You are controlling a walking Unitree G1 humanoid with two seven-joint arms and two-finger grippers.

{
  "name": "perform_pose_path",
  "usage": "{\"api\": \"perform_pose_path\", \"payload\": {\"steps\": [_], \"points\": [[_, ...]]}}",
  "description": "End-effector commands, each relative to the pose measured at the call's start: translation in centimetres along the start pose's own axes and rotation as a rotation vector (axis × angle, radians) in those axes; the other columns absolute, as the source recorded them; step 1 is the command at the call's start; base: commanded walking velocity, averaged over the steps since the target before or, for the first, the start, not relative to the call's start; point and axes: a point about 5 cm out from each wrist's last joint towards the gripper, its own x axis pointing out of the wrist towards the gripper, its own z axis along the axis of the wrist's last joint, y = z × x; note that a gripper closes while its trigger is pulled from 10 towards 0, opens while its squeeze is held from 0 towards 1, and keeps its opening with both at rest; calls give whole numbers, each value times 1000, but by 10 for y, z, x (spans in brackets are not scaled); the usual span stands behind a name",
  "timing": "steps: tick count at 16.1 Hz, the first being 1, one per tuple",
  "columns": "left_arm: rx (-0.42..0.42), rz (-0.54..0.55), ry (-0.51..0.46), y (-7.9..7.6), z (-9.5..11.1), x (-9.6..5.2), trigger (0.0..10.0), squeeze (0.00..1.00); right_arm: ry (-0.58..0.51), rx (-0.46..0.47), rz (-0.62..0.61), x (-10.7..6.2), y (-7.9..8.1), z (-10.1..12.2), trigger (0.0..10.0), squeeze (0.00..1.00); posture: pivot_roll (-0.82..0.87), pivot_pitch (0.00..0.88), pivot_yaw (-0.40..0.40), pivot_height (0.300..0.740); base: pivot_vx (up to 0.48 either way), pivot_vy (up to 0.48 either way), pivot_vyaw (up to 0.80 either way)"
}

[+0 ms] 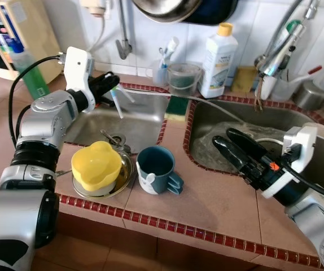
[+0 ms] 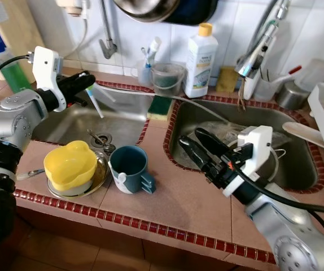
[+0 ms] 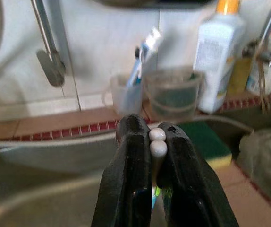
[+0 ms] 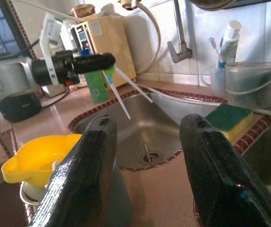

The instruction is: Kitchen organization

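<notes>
Two white chopsticks (image 1: 121, 97), green-blue ends, pinched in left gripper (image 1: 109, 82) jaws

White tiled wall (image 1: 150, 42) backs a tan tiled counter (image 1: 218, 197) edged with dark red trim (image 1: 167, 226).

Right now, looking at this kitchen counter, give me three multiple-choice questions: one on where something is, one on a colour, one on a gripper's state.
1. Where is the green and yellow sponge?
A. on the ledge between the two sinks
B. inside the blue mug
C. on the yellow bowl

2. What colour is the cap of the white bottle?
A. red
B. yellow
C. black

3. How is the left gripper?
A. open and empty
B. shut on two thin white sticks
C. shut on the sponge

Answers: 1 A, it lies on the divider behind the blue mug. 2 B, the cap is yellow. 3 B, the fingers pinch the white sticks over the left sink.
</notes>
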Motion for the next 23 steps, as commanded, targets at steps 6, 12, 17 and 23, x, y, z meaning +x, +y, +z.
{"api": "perform_pose_path", "payload": {"steps": [6,12,17,23], "points": [[-10,25,80,9,-16,-2,10000,0,95,37,-29,-24,14,-5,10000,0,-161,153,57,740,0,0,0],[-84,132,125,23,-34,-12,10000,0,161,62,-26,-33,22,-9,10000,0,-171,170,59,740,0,0,0],[-67,183,206,29,-50,-19,10000,365,168,34,-27,-31,19,-7,10000,0,-169,170,58,740,0,0,0],[-87,191,185,30,-44,-18,10000,1000,166,19,-25,-28,16,-7,10000,0,-160,162,53,740,0,0,0]]}}
